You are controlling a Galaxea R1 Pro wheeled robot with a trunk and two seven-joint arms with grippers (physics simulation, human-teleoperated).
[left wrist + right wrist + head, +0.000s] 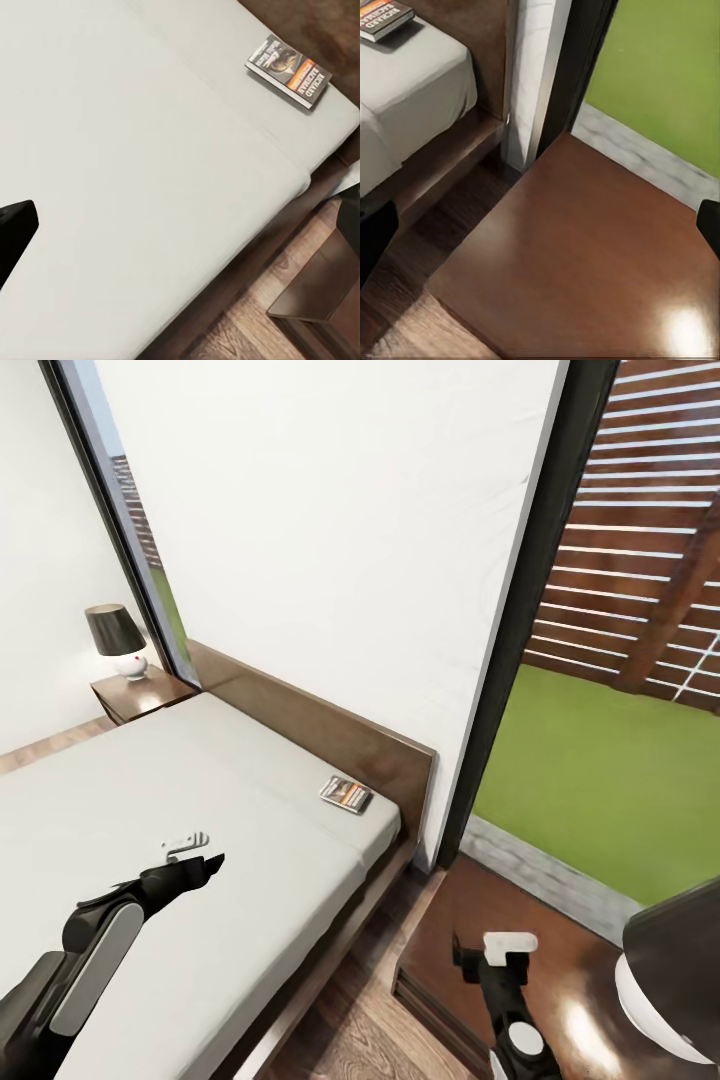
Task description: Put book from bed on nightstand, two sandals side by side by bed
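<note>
Your two arms sit nearest the head camera: the left gripper [190, 852] hangs over the mattress, the right gripper [508, 948] over the near nightstand [570, 970]. You cannot tell from any view whether either one is released or clenched; neither holds anything.

Biggest in front of you is the bed [200, 830], a plain pale grey-white mattress in a dark brown frame with a low headboard against the white wall. Beyond it stands the far nightstand [135, 695] carrying a lamp [118, 640] with a dark shade and white base. A second lamp [670, 980] of the same kind stands on the near nightstand, at the picture's lower right corner.

Smallest is the book [346, 794], lying flat on the mattress near the headboard, close to the bed's corner by the near nightstand, well apart from both grippers.

Your left wrist view shows the book [289, 71] best: dark cover, an orange band, white lettering, a dark picture. Your right wrist view catches only part of the book [382, 19], but shows the glossy bare top of the near nightstand [585, 255], just beside the bed frame with a strip of wood floor [405, 300] between.
</note>
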